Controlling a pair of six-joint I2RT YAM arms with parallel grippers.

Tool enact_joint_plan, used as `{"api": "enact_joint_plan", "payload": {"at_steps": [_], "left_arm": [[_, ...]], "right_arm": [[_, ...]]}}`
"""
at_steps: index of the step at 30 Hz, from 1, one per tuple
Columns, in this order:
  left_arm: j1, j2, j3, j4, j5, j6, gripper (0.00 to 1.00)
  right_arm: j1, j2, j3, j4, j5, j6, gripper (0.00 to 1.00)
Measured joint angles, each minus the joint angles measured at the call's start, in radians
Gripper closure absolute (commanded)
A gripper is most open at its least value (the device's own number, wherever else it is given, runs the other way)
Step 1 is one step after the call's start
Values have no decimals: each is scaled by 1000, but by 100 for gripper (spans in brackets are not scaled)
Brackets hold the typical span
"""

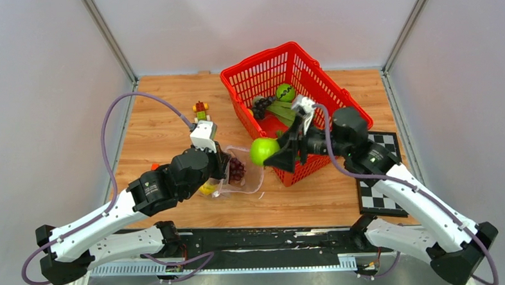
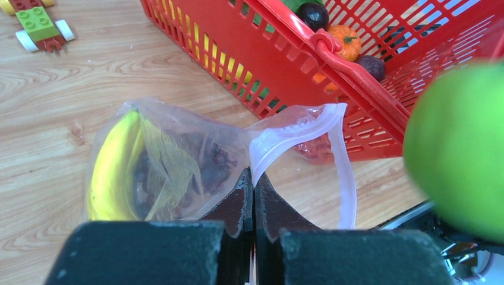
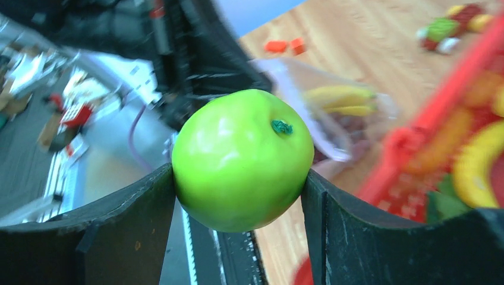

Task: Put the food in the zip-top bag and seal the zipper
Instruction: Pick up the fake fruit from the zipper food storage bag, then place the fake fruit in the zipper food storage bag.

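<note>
The clear zip-top bag (image 1: 242, 175) lies on the table left of the red basket, with a yellow banana (image 2: 113, 169) and dark purple grapes (image 2: 208, 166) inside. Its mouth, edged by the pinkish zipper strip (image 2: 342, 166), gapes toward the basket. My left gripper (image 2: 254, 181) is shut on the bag's mouth edge. My right gripper (image 1: 277, 153) is shut on a round green fruit (image 3: 242, 157), held in the air just right of the bag's mouth (image 1: 263, 150). More food sits in the basket: a small striped watermelon, green pieces and dark grapes (image 1: 261, 105).
The red mesh basket (image 1: 338, 100) stands at the back right, close behind the right gripper. A small red-yellow-green toy block figure (image 1: 201, 110) sits on the table behind the left arm. A checkerboard card (image 1: 383, 175) lies at the right edge.
</note>
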Motion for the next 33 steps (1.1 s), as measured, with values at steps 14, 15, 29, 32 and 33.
{"api": "enact_joint_plan", "payload": {"at_steps": [14,15,29,32,33], "left_arm": [[0,-20,0,-1,21,-1,100],[0,-26,0,-2,21,-1,100],[1,-117,18,-47,-71,-21,100],[1,-132,23,-61,-106,-31,100],[1,-136,23,-64,-112,-32,100]], "right_arm": [[394,282,80,-77,355,-147,60],[406,297,90,-79,397,-155,59],[473,363,127,69,598,-195,16],[474,371,130,90,574,-203,11],[474,371,130,92,568,-204,10]]}}
